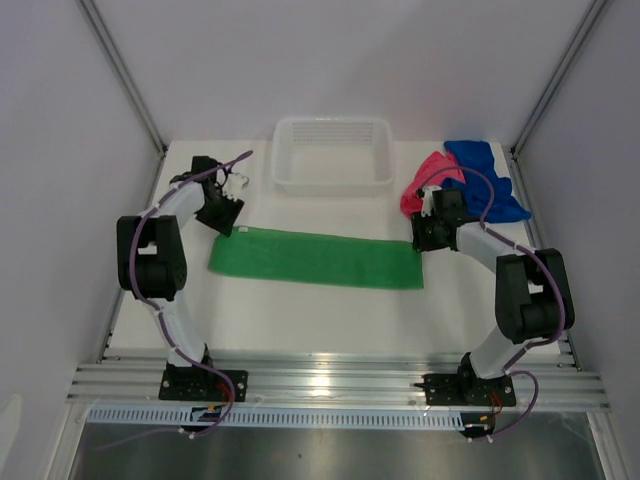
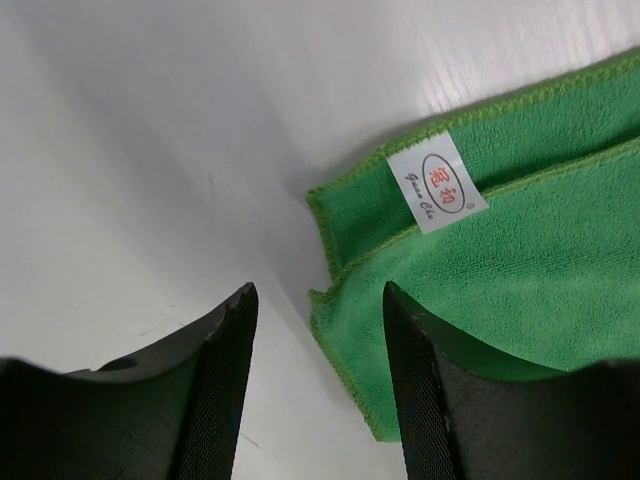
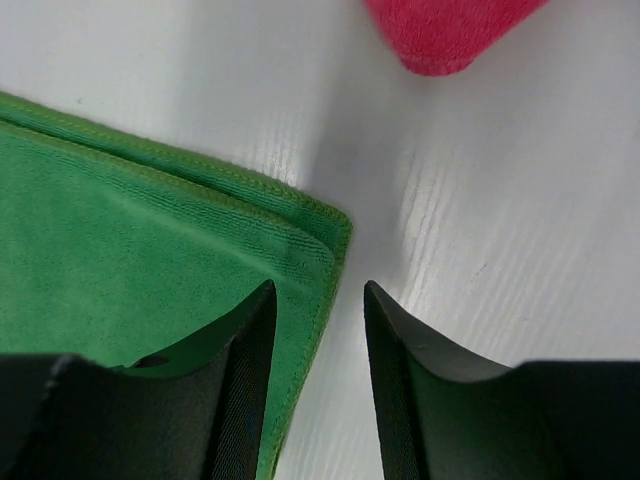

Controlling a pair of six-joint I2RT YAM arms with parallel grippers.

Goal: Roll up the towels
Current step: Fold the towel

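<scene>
— That green towel (image 1: 315, 258) is looking like soft microfibre to me: matt, fuzzy, with a stitched hem.
— Its label (image 2: 436, 184) is shining a little, a smooth white tag with print.
— The pink towel (image 3: 450, 30) and the blue towel (image 1: 485, 175) are showing the same dull, plush nap.
— The table (image 3: 480, 230) is gleaming faintly, white with a fine grain like painted wood.
— The basket (image 1: 335, 183) is looking like smooth white plastic.
— And the rail (image 1: 330, 385) is glinting, grooved bare metal.
— The left gripper (image 2: 319, 292) is showing matt black fingers (image 2: 222, 390), finely ribbed on the inner faces.
</scene>
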